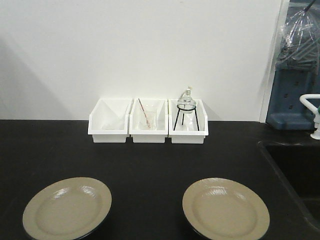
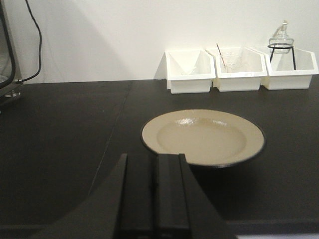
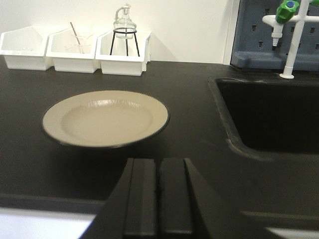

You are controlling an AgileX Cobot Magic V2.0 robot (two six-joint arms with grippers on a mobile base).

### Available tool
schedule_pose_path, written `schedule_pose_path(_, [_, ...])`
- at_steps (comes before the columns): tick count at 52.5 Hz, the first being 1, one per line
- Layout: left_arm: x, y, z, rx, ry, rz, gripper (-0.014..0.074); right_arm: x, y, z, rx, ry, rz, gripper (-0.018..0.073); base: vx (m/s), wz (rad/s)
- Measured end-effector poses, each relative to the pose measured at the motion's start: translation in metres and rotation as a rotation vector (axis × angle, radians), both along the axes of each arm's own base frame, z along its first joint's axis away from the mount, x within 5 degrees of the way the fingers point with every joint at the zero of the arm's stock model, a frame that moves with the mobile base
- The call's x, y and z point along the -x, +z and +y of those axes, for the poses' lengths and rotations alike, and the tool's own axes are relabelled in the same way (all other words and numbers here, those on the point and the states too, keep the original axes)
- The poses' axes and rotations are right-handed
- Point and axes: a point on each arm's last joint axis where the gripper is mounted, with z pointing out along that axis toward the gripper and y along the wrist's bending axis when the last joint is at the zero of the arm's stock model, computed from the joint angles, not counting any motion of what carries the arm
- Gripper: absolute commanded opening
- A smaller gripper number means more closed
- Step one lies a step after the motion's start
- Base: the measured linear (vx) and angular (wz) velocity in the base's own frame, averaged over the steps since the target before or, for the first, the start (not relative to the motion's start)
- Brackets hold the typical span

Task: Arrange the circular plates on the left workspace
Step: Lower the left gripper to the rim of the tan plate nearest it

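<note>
Two round tan plates lie flat on the black countertop: the left plate near the front left, the right plate near the front right. In the left wrist view my left gripper is shut and empty, just short of the near rim of the left plate. The right wrist view shows my right gripper shut and empty, a little in front of the right plate. Neither gripper touches a plate. No gripper appears in the front view.
Three white bins stand in a row against the back wall; the right one holds a glass flask on a black wire stand. A recessed sink with a white tap lies to the right.
</note>
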Motion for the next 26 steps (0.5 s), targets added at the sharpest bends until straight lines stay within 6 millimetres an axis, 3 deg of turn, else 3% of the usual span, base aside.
schedule_pose_path(26, [0.0000, 0.0000, 0.0000, 0.000, 0.000, 0.000, 0.0002, 0.0000, 0.0000, 0.0000, 0.000, 0.000, 0.000, -0.0003, 0.15, -0.01])
